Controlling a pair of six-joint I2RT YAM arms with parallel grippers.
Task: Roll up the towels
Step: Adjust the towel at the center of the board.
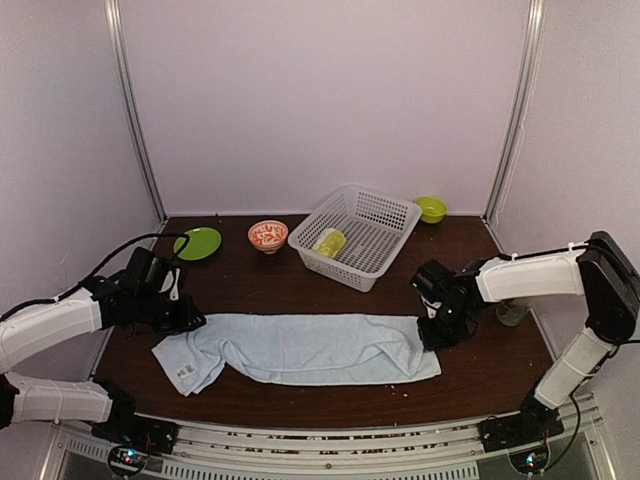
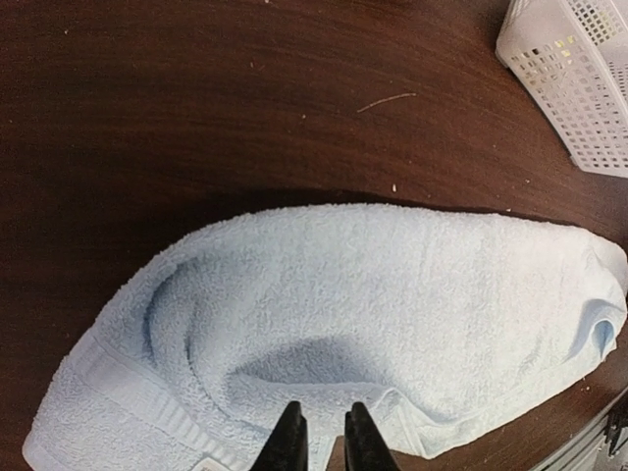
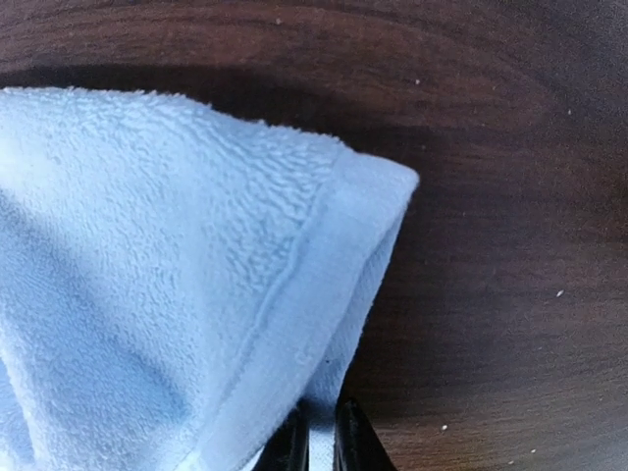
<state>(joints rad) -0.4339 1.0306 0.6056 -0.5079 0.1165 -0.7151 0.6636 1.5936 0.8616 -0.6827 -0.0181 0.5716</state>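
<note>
A: Where do the towels lie?

B: The lime-green towel sits inside the basket and looks rolled already. The pale blue towel lies flat on the tabletop just in front of the basket, a long band reaching past the basket on both sides.

A: And the claws?

B: The left claw is nearly closed, and the cloth at the end left of the basket lies beneath its fingers. The right claw is still slightly open at the hemmed corner at the end right of the basket.

A: How should the roll go?

B: The cloth looks slack and creased toward its left end. Both claws would do well to draw it taut and even first. Then one end should turn over on itself tightly, with the long edges lined up, so the roll does not come out as a cone.
</note>
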